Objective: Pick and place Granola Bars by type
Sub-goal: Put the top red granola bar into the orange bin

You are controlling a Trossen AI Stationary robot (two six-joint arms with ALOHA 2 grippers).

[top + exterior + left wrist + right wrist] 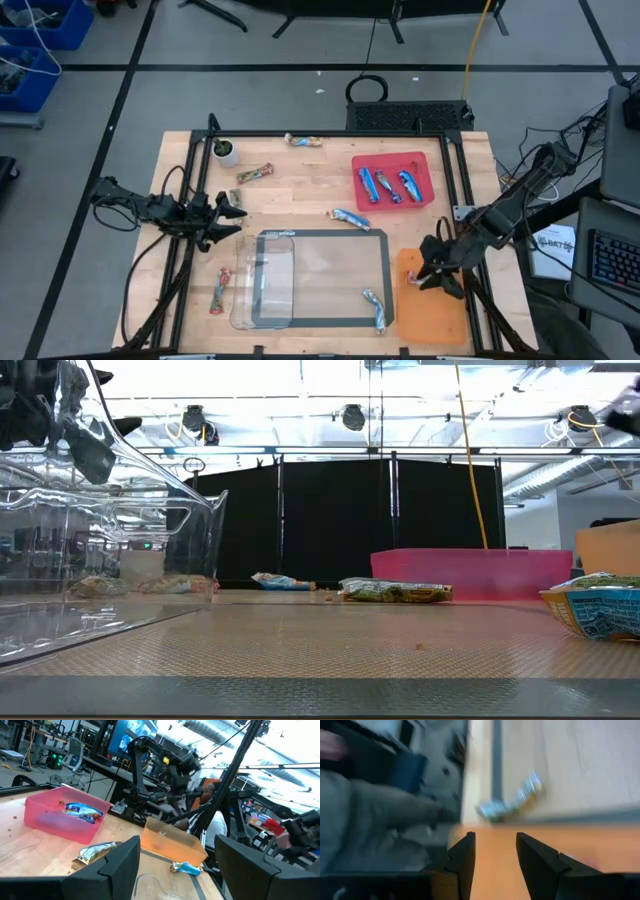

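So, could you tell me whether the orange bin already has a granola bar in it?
Yes, in the high view the orange bin holds a bar, partly hidden: the right hand hovers above its far half.

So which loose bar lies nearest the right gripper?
The blue-and-silver bar at the mat's near right corner, just beside the orange bin. The right gripper hovers over that bin, jaws open and empty; the other loose bars lie farther off.

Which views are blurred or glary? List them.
Right wrist view: motion-smeared, the blue granola bar streaked above the orange tray. Low view: ceiling lights flare white, and the clear tray warps what lies behind. Left wrist view: the far arm is blurred. High view: sharp and evenly lit.
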